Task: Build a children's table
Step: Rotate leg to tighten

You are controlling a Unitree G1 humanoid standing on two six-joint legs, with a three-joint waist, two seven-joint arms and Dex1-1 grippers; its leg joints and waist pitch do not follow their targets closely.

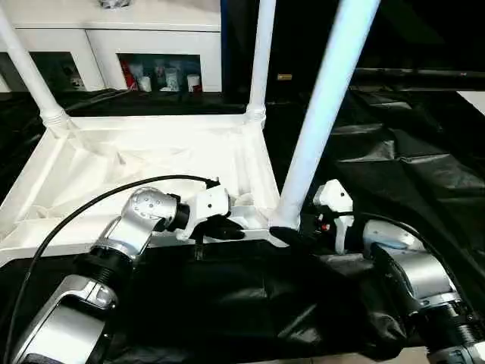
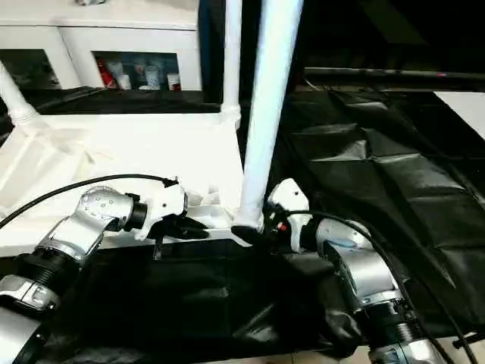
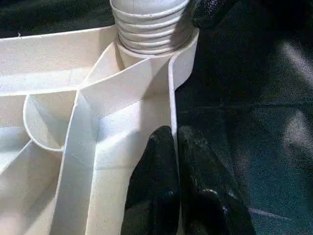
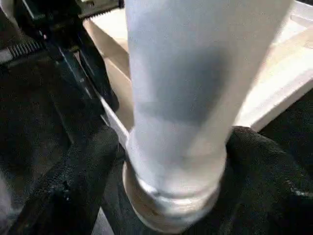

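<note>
White plastic children's table top (image 1: 114,163), ribbed underside up, on black-draped desk (image 1: 409,167). Left end effector (image 3: 177,147): closed, gripping near rim. Right end effector (image 4: 171,161): clasping white tapered tube leg (image 1: 322,114) standing in near corner socket.

Strong light from overhead burns out the tabletop (image 1: 151,163), so its ribs nearly vanish in white glare. Beside it the black cloth (image 1: 409,174) stays dim, with soft sheen along its creases. The near leg (image 1: 322,106) at the tabletop's corner carries a bluish cast and slight blur. In the right wrist view that leg (image 4: 181,93) is out of focus, soft-edged, shaded grey across its middle. In the left wrist view the tabletop's walls (image 3: 122,98) are sharp, with gentle shadows in the corners.
</note>
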